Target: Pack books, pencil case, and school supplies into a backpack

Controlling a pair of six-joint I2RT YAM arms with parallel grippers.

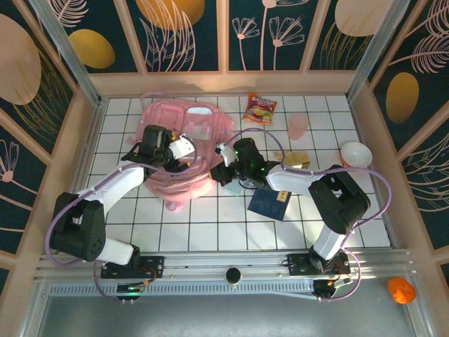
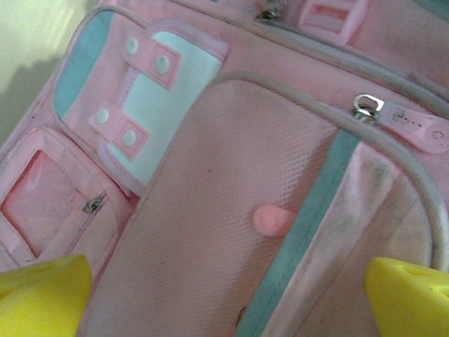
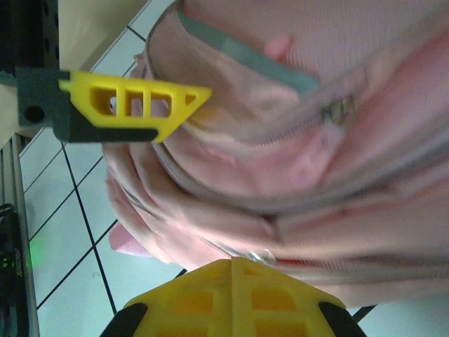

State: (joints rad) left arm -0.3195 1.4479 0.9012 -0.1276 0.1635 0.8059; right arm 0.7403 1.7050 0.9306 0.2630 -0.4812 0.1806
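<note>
Yellow fingertips (image 3: 231,295) of the right gripper (image 3: 217,179) stand wide either side of the zipped edge of the backpack (image 3: 316,161), left gripper (image 2: 228,295) equally spread above its front pocket (image 2: 210,210), book (image 1: 270,202) lying at its four o'clock; pinching loose fabric could drag it sideways.

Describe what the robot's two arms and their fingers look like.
Both arms have white tubular links joined by chunky black joints, with a lilac cable looping along each. The fingers are bright yellow plastic wedges with ribbed cut-outs, fixed to dark grey mounts.
</note>
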